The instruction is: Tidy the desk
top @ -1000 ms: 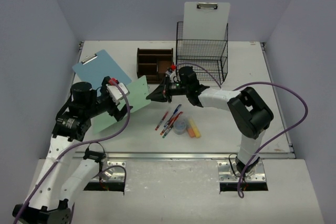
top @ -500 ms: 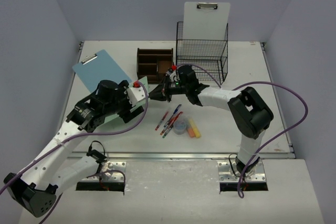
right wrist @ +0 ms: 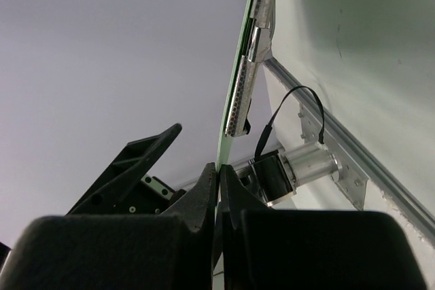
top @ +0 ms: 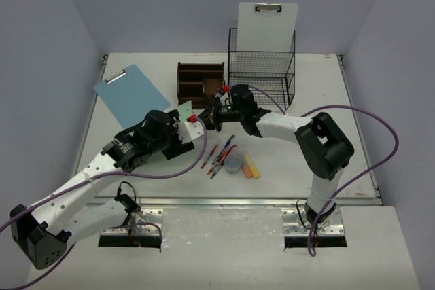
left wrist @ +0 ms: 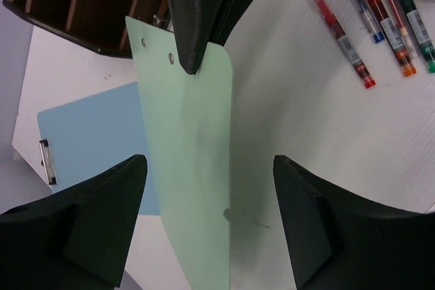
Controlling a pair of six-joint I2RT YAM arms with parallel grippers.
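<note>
Green clipboard (left wrist: 190, 168), likely handover: right gripper (right wrist: 218, 168) pinches its 12 o'clock end, left gripper (left wrist: 209, 161) spread astride. Next: left clamps, then right releases.

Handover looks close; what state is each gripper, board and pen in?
Left gripper: open, straddling green board.
Right gripper: shut on green board.
Green board: held tilted by one end.
Blue clipboard: flat on desk.
White clipboard: upright in rack.
Pens: loose on desk.
</note>
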